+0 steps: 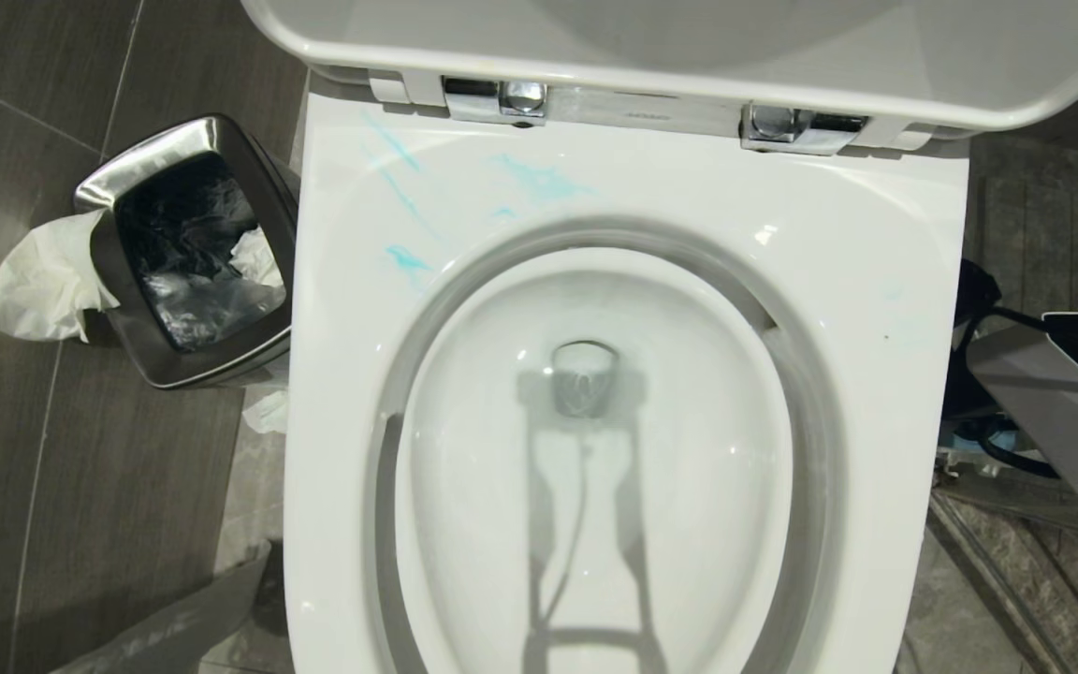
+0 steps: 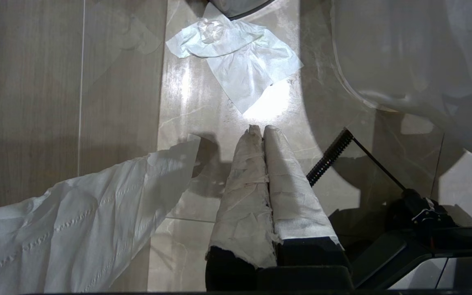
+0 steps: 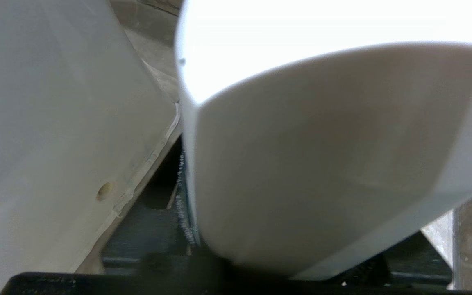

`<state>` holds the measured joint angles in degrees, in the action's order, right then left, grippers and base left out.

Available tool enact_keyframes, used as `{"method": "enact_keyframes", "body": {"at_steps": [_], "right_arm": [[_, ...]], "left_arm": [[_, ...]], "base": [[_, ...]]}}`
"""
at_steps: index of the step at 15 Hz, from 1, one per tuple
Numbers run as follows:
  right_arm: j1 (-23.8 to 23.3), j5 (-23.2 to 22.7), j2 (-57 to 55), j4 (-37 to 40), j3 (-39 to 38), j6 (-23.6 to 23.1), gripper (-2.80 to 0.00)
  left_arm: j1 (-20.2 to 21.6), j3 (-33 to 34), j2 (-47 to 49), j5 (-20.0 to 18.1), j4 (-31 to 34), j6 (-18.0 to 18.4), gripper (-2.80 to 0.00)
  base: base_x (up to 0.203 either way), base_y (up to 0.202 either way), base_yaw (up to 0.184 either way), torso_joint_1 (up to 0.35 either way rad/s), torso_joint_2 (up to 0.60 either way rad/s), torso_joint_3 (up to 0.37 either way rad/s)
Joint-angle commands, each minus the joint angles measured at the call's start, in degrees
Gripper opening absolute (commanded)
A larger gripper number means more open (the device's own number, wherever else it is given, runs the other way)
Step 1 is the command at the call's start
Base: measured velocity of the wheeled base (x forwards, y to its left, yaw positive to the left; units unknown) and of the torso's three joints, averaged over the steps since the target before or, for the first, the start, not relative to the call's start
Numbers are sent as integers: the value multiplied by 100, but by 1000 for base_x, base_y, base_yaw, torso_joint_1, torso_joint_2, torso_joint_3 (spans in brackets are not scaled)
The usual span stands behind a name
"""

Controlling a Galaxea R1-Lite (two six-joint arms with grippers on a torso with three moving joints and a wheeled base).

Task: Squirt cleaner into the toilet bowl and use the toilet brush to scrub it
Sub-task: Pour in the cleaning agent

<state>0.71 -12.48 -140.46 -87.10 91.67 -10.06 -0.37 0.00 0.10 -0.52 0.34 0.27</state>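
Toilet bowl (image 1: 614,449) streaked with cleaner (image 1: 539,180), head view only. Left claw (image 2: 260,132) pressed shut above floor tissue (image 2: 240,61), wrist view only. Right claw: cannot tell.

The left gripper (image 2: 262,130) has two long tapering fingers (image 2: 244,192) wrapped in creased white paper-like tape, torn at the lower edge, on a black base. A ribbed black cable sleeve (image 2: 328,157) with a thin black wire runs to a black housing. In the head view, a black-edged silver-grey arm panel (image 1: 1054,402) shows.
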Motion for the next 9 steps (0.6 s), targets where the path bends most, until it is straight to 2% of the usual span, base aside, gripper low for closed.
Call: {"method": "enact_keyframes", "body": {"at_steps": [1, 9], "right_arm": [[-26, -9, -3, -56, 52, -5, -280], [-71, 32, 410, -56, -190, 83, -280]], "left_arm": [[9, 9, 8, 0, 1, 2, -280], [1, 9, 8, 0, 1, 0, -280]], "base": [[0, 0, 0, 0, 0, 0], [0, 0, 0, 0, 0, 0]]}}
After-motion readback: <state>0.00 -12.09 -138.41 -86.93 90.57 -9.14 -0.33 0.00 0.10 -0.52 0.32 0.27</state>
